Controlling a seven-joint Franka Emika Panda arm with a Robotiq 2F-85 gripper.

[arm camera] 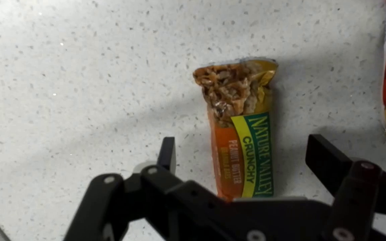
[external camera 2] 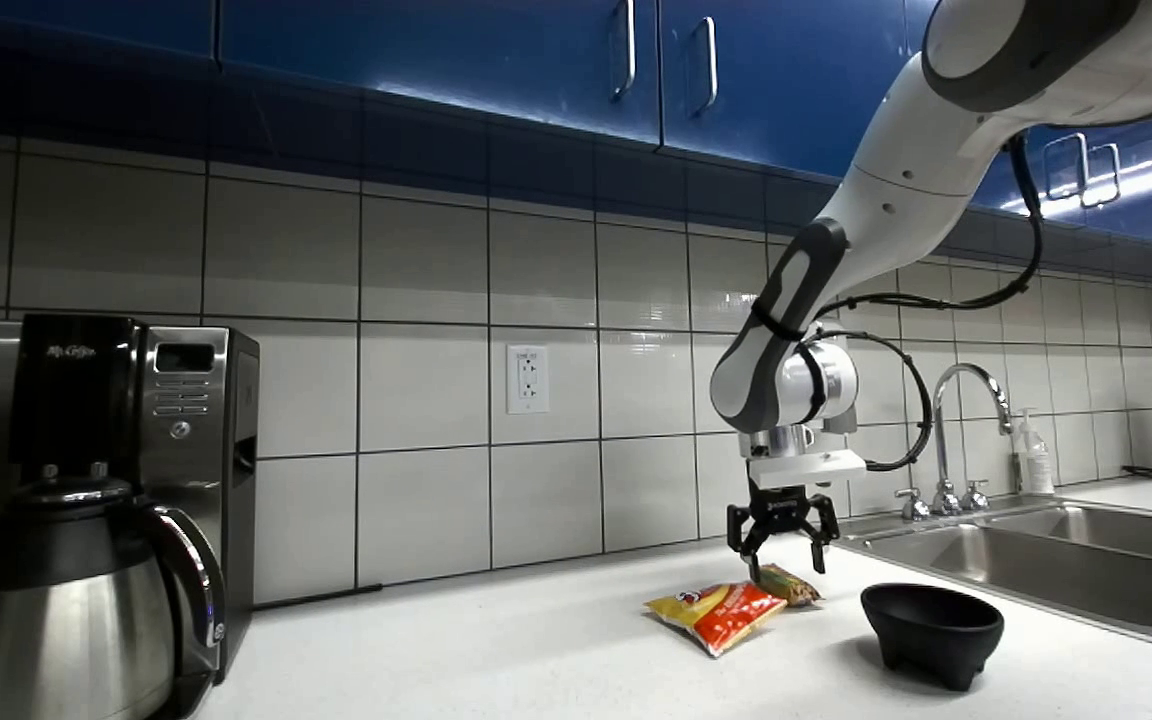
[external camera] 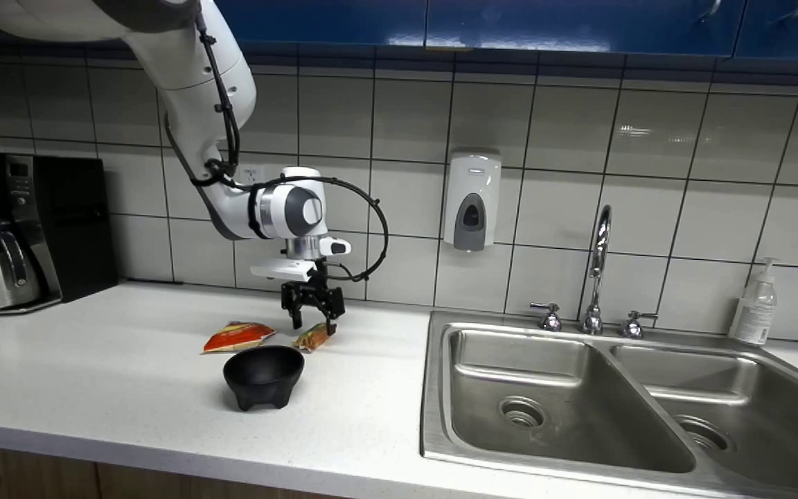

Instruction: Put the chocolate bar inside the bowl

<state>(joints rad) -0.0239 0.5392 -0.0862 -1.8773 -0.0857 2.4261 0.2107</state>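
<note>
The black end effector (external camera 2: pixel 786 568) apparently bears lettering (external camera 2: pixel 784 505).

In an exterior view, the arm (external camera 2: pixel 911 185) slants down from two o'clock. Its gripper (external camera 2: pixel 787 571) points to six — fingers (arm camera: pixel 327 160) spread well apart.

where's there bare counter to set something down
In both exterior views, a wide bare stretch of counter runs between the coffee maker and the red-orange packet. Another, smaller, lies between the bowl and the sink. Crowded: the open gripper is over the wrapped bar, close beside the packet.
</note>
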